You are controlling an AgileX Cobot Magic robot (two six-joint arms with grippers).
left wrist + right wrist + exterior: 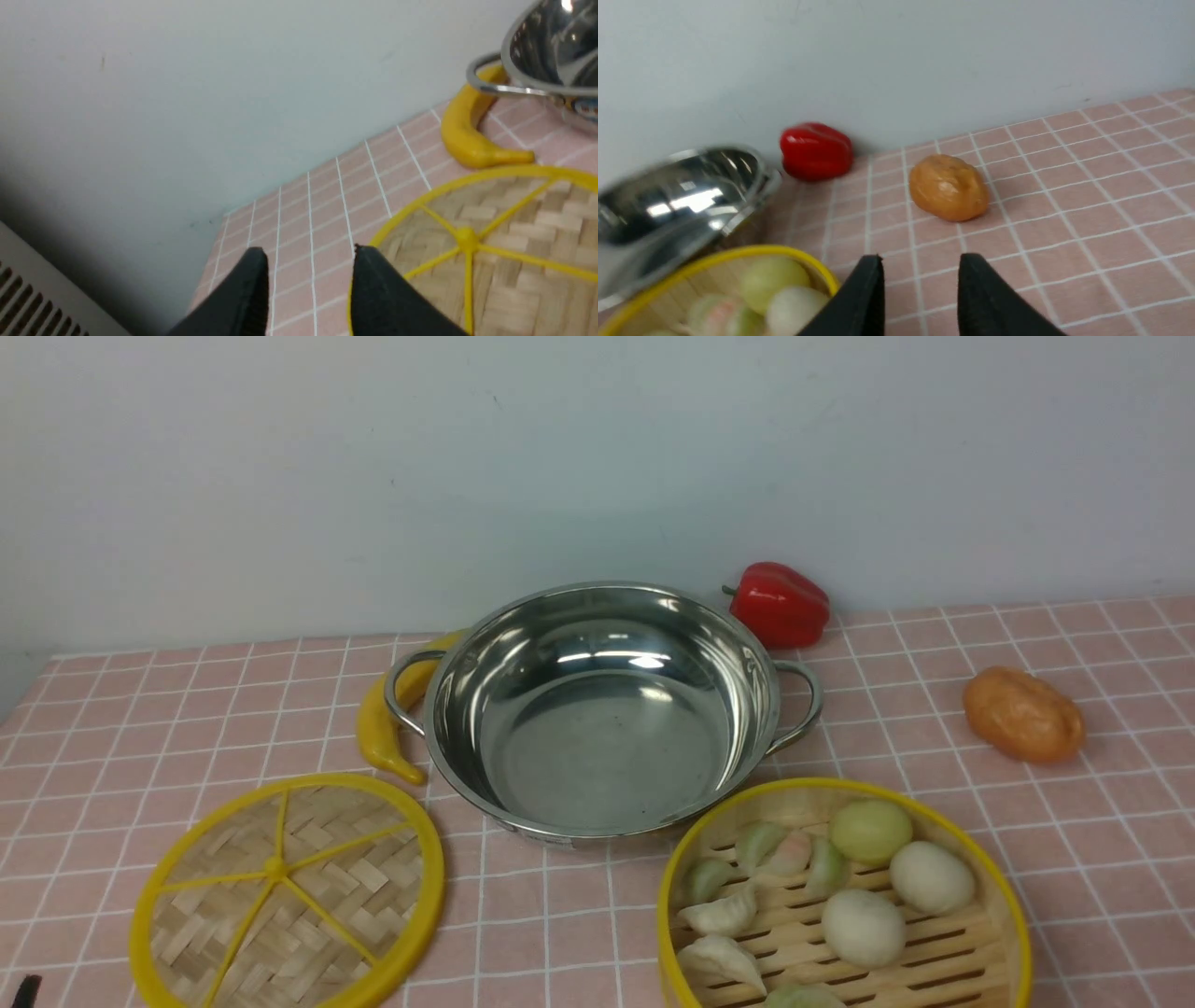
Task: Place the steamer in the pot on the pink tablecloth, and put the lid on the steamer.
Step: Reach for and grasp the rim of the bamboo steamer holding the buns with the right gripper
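Black tapered left fingers [243, 298], matching black right fingers [861, 298]

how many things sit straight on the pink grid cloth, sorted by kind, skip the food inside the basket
cookware: 3 (shiny steel pot, slatted bamboo steamer basket with yellow rim, flat woven bamboo lid with yellow spokes)
produce: 3 (yellow banana, red bell pepper, orange-brown potato)
total: 6

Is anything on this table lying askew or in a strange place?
The yellow banana lies with one end tucked under the left loop handle of the shiny steel pot, an odd spot for fruit. Nothing looks spilled or damaged.
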